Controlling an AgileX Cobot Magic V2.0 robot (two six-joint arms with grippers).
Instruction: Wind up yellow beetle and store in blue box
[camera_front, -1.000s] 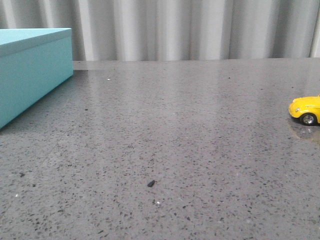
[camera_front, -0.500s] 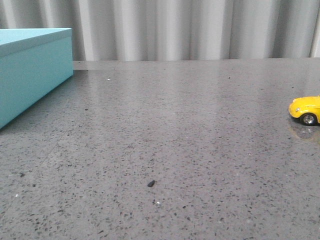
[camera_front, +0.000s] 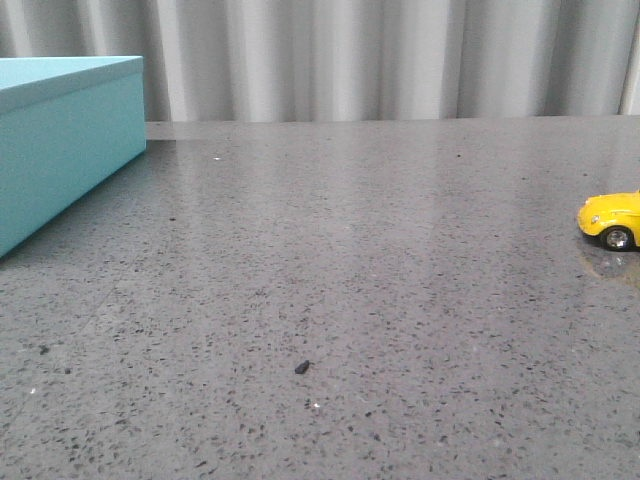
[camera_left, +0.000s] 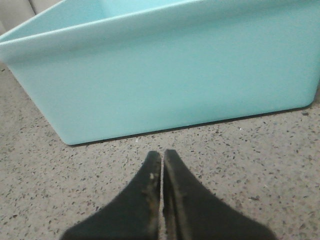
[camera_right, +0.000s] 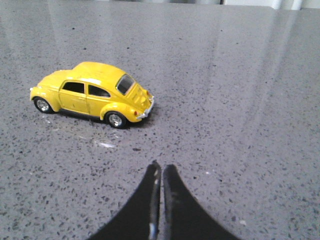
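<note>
The yellow beetle (camera_front: 612, 220) stands on its wheels at the right edge of the front view, cut off by the frame. In the right wrist view the beetle (camera_right: 92, 95) shows whole, side-on, a little beyond my right gripper (camera_right: 162, 166), which is shut and empty. The blue box (camera_front: 60, 140) sits at the far left of the table. In the left wrist view the box (camera_left: 165, 70) fills the view close ahead of my left gripper (camera_left: 162, 153), which is shut and empty. Neither gripper shows in the front view.
The speckled grey stone table (camera_front: 330, 260) runs back to a grey pleated curtain (camera_front: 380, 55). A small dark crumb (camera_front: 302, 367) lies near the front middle.
</note>
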